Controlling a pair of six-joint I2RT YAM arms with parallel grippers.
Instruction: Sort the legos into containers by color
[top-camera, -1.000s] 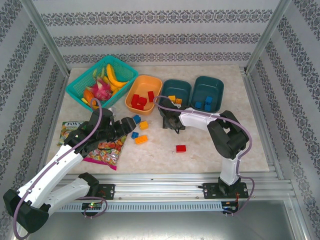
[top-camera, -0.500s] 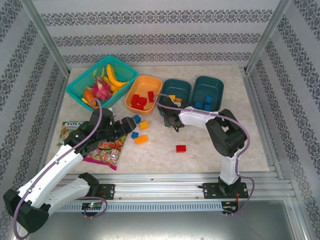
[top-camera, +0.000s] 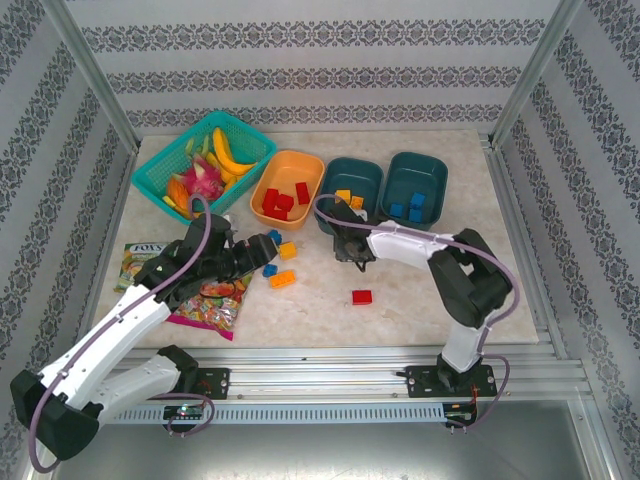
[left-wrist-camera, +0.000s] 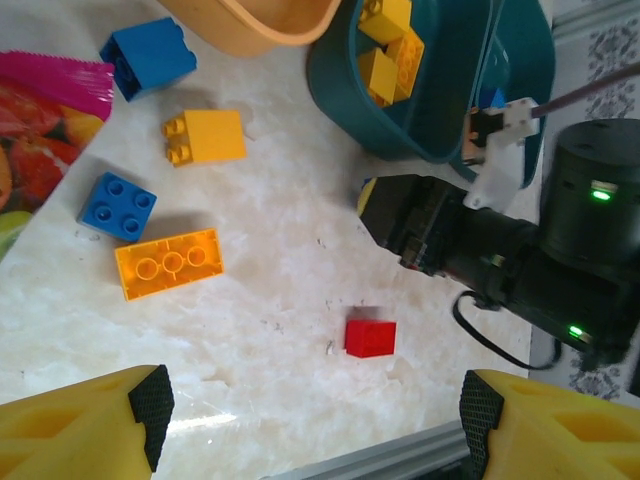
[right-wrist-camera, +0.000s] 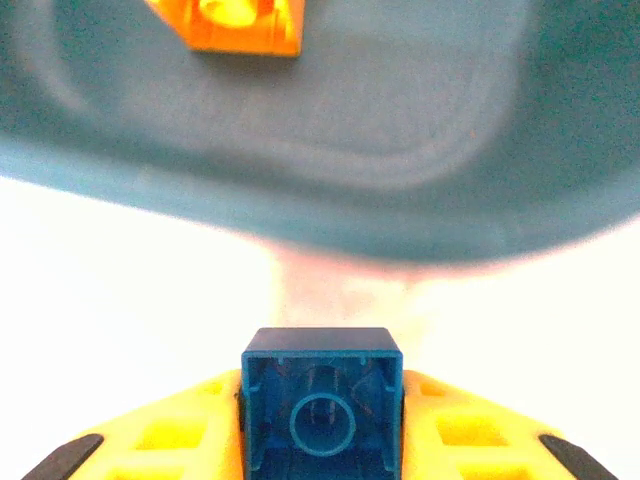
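R gripper (top-camera: 352, 250): yellow fingers (right-wrist-camera: 150, 440), blue brick (right-wrist-camera: 321, 400) betw. them; teal tub (right-wrist-camera: 150, 190) just ahead w/ orange brick (right-wrist-camera: 240, 25) inside. L gripper (left-wrist-camera: 315, 420): yellow fingers, black pads (left-wrist-camera: 150, 400); ahead of it red brick (left-wrist-camera: 370, 337) on cream marbled bench (left-wrist-camera: 280, 230).

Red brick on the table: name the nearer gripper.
Right. The right gripper, holding a blue brick, sits just beyond the red brick; the left gripper is farther, to its left.

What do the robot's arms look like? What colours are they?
The left arm and right arm are white tubes with chunky black joints. A thin purple cable loops along each one. The left gripper and right gripper have yellow fingers with black pads. Small green lights glow on the right arm's black wrist.
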